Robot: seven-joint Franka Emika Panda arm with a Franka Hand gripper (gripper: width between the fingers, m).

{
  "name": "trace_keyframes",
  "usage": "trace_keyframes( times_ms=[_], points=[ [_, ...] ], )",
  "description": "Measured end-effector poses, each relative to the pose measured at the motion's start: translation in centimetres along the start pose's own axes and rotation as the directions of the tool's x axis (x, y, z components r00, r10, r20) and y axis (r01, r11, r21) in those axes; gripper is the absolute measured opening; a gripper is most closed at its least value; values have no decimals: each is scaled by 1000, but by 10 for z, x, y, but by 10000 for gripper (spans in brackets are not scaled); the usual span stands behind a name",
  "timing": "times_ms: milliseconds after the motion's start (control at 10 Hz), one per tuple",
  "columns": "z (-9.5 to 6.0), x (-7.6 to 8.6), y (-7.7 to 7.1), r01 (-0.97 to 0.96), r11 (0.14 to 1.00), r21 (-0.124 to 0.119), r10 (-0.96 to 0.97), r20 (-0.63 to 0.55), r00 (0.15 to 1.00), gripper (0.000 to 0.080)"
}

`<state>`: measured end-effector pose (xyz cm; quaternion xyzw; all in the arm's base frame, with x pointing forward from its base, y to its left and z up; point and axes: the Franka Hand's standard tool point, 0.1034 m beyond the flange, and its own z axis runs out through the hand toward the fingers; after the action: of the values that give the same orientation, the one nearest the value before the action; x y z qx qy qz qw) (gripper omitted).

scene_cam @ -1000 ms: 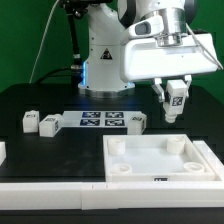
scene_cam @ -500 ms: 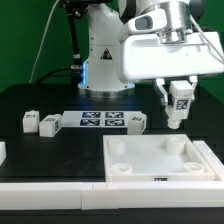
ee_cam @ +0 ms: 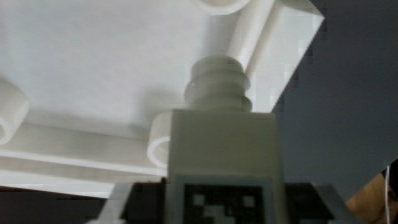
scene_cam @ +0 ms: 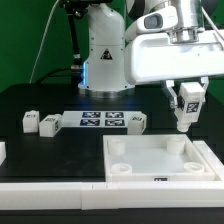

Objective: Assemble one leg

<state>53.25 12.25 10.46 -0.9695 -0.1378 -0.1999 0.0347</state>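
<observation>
In the exterior view, the gripper [scene_cam: 187,97] hung over the right of the scene, its jaws clamped on the leg [scene_cam: 185,115]. The leg was upright with its tag facing the camera and its tip down, clear of the table. It sat just above the far right socket [scene_cam: 177,143] of the white panel [scene_cam: 150,166], a little to the right of it. The step in hand looked like carrying the leg to that socket. The next move would call for centring the tip over the hole, then lowering it, probably with a twist. Spare legs [scene_cam: 30,122] and the marker board [scene_cam: 103,121] lay further left.

The wrist view alone showed the leg's [ee_cam: 224,140] ridged tip [ee_cam: 215,80]. It pointed at the panel's [ee_cam: 107,70] raised rim and was not centred on any socket. The fingers were visible there on both sides of the leg.
</observation>
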Motion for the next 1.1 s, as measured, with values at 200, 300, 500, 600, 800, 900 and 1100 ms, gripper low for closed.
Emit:
trace_keyframes(
  times_ms=[200,300,500,600,800,900,1100],
  points=[
    [0,0,0,1,1000,0,-1,0,1000,287],
    [-1,2,2,13,1000,-6,-13,-42,999,287],
    [1,-1,15,84,996,-18,-85,-27,996,287],
    [5,8,19,93,995,-23,-94,-50,994,287],
    [18,24,24,102,995,-24,-103,-61,993,287],
    [22,31,25,100,995,-21,-101,-55,993,287],
    [30,49,24,99,995,-8,-99,-32,995,287]
  ],
)
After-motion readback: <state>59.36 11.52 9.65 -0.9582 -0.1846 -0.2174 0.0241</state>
